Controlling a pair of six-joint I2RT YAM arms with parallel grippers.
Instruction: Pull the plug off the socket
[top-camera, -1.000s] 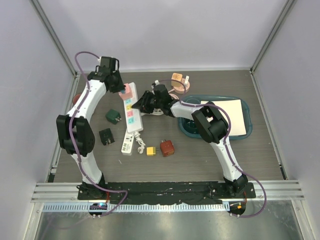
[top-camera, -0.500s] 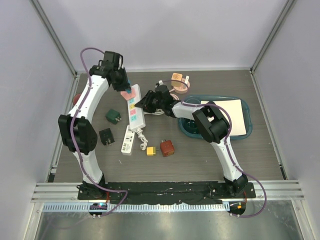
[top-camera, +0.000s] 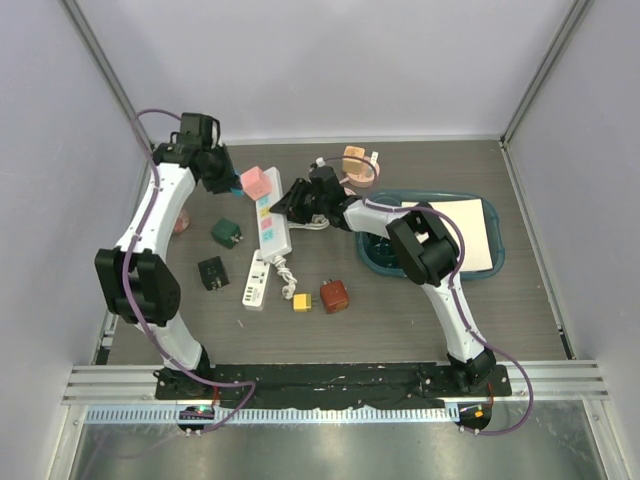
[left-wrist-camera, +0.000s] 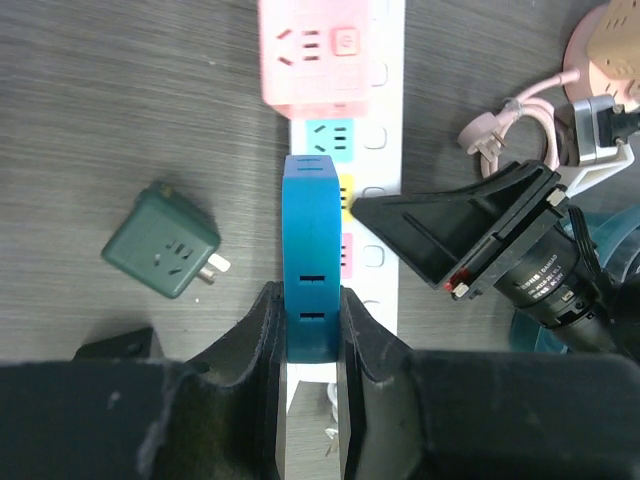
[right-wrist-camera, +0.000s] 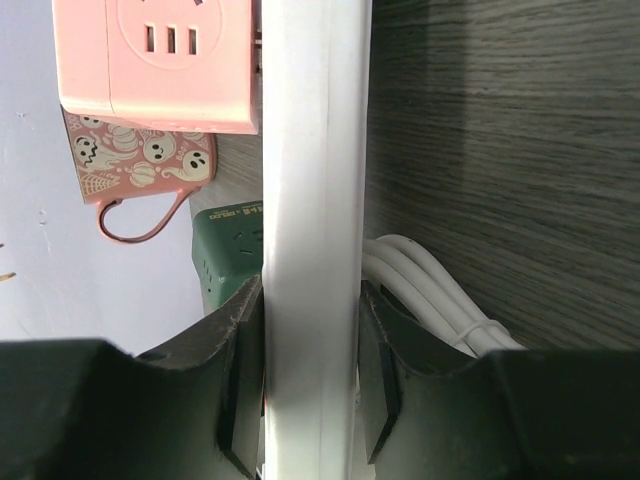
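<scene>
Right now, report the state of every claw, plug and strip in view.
left claw: shut on blue plug
blue plug: held, off the power strip
right claw: shut on power strip
power strip: clamped by its front and back
pink adapter: plugged into the power strip
green adapter: unplugged, lying loose

Your table (left-wrist-camera: 120, 110) has a dark, matt wood-grain face. The power strip (right-wrist-camera: 310, 200) in your right gripper is smooth white plastic with a soft sheen, and its cord (right-wrist-camera: 430, 290) has a glossy white sheath. The blue plug (left-wrist-camera: 310, 250) looks like smooth matt plastic, as do the pink adapter (left-wrist-camera: 322, 50) at twelve o'clock of it and the green adapter (left-wrist-camera: 165, 243) at nine o'clock. The fingers (left-wrist-camera: 250, 345) of your left gripper (left-wrist-camera: 310, 305) are black plastic, dull and slightly grainy, while the pink mug (right-wrist-camera: 140, 160) in the right wrist view shines like glazed ceramic.
</scene>
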